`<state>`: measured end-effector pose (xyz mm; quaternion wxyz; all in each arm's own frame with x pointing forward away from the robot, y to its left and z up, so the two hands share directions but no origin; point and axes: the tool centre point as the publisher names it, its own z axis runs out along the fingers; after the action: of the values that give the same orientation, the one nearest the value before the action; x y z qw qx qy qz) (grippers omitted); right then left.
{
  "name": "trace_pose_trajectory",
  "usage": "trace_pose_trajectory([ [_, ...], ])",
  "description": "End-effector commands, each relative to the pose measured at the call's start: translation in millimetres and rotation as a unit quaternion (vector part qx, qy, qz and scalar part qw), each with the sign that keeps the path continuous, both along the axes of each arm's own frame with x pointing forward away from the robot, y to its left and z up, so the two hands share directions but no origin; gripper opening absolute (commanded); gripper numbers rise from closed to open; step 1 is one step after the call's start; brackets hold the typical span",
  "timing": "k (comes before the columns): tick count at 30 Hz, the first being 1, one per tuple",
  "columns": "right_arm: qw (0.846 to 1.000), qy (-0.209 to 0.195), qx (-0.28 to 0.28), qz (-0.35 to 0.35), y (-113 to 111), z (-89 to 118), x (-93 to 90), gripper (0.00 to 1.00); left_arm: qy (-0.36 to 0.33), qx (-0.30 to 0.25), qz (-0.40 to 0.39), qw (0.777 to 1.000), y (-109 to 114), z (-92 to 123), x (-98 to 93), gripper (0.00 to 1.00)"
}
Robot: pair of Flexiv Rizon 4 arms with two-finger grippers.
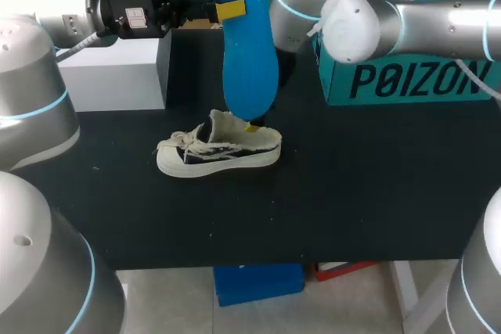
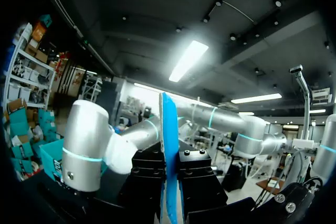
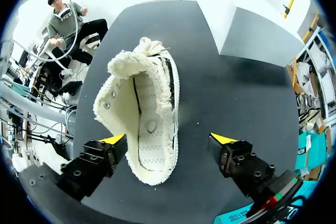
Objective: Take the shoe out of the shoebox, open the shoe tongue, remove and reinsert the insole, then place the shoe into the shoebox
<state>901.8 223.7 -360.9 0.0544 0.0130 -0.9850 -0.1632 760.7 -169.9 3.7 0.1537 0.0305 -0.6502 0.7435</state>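
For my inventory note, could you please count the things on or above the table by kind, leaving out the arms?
Shoe: 1
Blue insole: 1
Boxes: 2, the teal shoebox and the white box
Total: 4

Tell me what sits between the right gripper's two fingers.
Nothing: the shoe is lying on the black table, below the open right gripper; neither finger clearly presses it. The right wrist view shows this.
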Motion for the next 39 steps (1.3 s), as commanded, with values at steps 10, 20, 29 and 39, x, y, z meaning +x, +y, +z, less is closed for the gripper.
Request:
trace_pose_trajectory([
  [10, 0.975, -0.015, -0.22, 0.023, 25, -12, 1.8, 1.0, 0.0, 0.0, 0.002, 1.0, -2, 0, -0.7, 0.0],
  [20, 0.979, -0.02, -0.2, 0.018, 31, -30, 0.4, 1.0, 0.0, 0.0, 0.002, 1.0, -2, 0, -0.7, 0.0],
  [29, 0.986, -0.023, -0.167, 0.01, 35, -42, 3.5, 0.79, 0.0, 0.0, 0.002, 1.0, -2, 0, -0.7, 0.0],
  [39, 0.987, -0.006, -0.158, 0.019, 36, -50, 3.1, 0.0, 0.0, 0.0, 0.002, 1.0, -2, 0, -0.7, 0.0],
])
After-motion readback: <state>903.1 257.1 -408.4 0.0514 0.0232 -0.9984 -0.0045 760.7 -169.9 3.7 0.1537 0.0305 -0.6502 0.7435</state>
